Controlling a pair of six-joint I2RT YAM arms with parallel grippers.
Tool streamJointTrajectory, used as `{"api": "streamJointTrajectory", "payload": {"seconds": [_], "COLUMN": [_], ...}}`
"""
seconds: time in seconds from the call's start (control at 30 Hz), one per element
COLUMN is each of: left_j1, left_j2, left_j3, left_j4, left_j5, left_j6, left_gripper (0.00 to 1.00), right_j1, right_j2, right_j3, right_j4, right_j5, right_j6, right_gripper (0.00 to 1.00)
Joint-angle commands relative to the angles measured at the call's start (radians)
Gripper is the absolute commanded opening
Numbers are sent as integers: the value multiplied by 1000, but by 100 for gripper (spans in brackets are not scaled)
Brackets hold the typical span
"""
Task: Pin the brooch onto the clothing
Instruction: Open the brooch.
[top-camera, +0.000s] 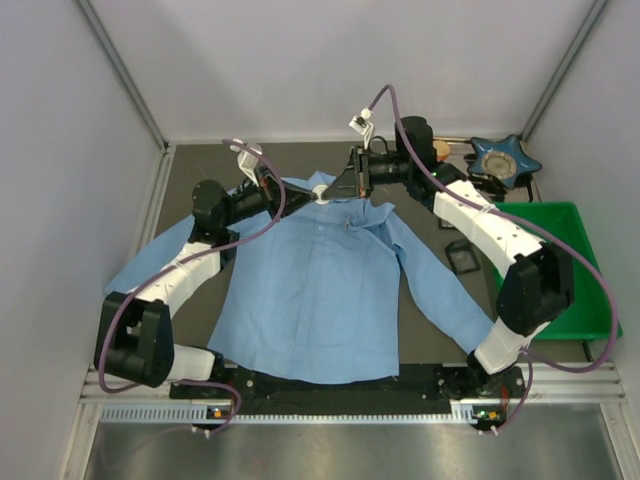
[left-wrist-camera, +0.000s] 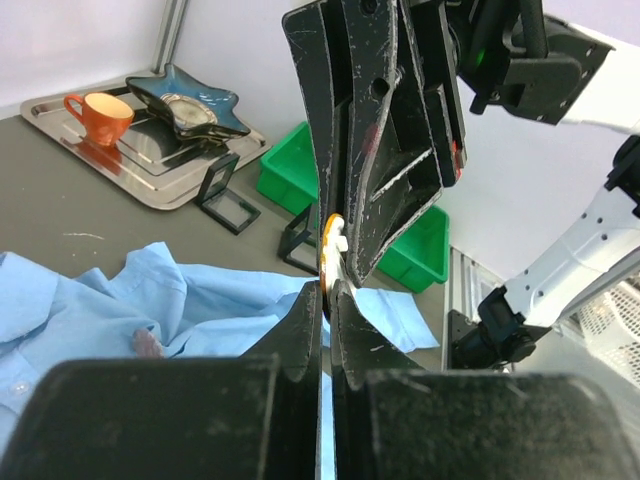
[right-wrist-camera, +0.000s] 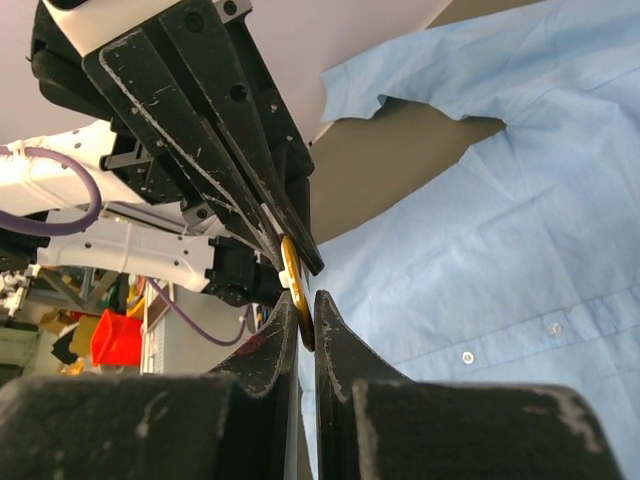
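Note:
The light blue shirt lies flat on the dark table with its collar at the far side; it also shows in the left wrist view and the right wrist view. The brooch is a small gold disc with a white part, held in the air just above the collar. My left gripper comes in from the left and my right gripper from the right; they meet tip to tip. In the wrist views both are shut on the brooch's rim, the left gripper from one side and the right gripper from the other.
A green bin stands at the right. A metal tray at the far right holds an orange cup and a blue star-shaped dish. Small black frames stand beside the shirt's right sleeve.

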Motion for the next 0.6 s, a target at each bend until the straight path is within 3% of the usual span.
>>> {"api": "streamJointTrajectory", "payload": {"seconds": [0.0,0.33,0.57], "left_j1": [-55,-74,-74], "left_j2": [-73,-107,-110], "left_j3": [8,4,13], "left_j4": [-17,-108,-163], "left_j5": [71,92,63], "left_j6": [156,293,321], "left_gripper": [0,0,0], "right_j1": [25,30,33], "right_j2": [29,40,41], "right_j3": [54,65,105], "right_j4": [-53,-62,-100], "right_j5": [67,-15,-27], "right_j6": [1,-37,-120], "right_gripper": [0,0,9]}}
